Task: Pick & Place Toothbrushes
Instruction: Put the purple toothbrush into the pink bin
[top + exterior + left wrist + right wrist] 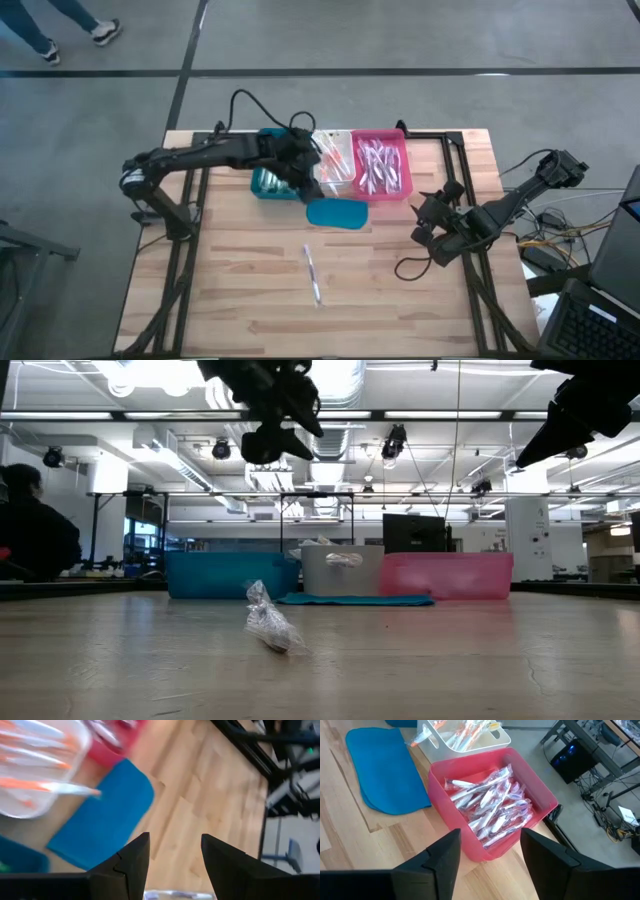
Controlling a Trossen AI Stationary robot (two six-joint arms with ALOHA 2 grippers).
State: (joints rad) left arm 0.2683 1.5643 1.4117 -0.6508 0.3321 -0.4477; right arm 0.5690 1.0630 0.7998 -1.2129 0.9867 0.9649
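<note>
Three open plastic bins stand in a row at the far edge of the wooden slat table: a teal bin, a clear white bin holding orange-accented wrapped toothbrushes, and a pink bin heaped with pink-and-white wrapped toothbrushes. The grouping by accent colour suggests the bins serve as sorting targets

A flat teal lid-like pad lies on the table just in front of the white bin, clear of the row, likely so the bins stay open from above

One plastic-wrapped toothbrush lies alone near mid-table, well apart from the bins; the low view shows its crinkled wrapper resting on the wood. Probably the next piece to collect

Left gripper: arm reaches across from the left side, wrist raised above the table over the gap between the teal and white bins. In its own wrist view the fingers stand apart with nothing between them, bare wood and the teal pad below

Right gripper: arm folded at the table's right edge, beside the pink bin and pointing toward it. Fingers parted, empty, the pink bin framed just beyond them. Judged to be waiting

Neither pincer carries anything; the loose brush is untouched
</note>
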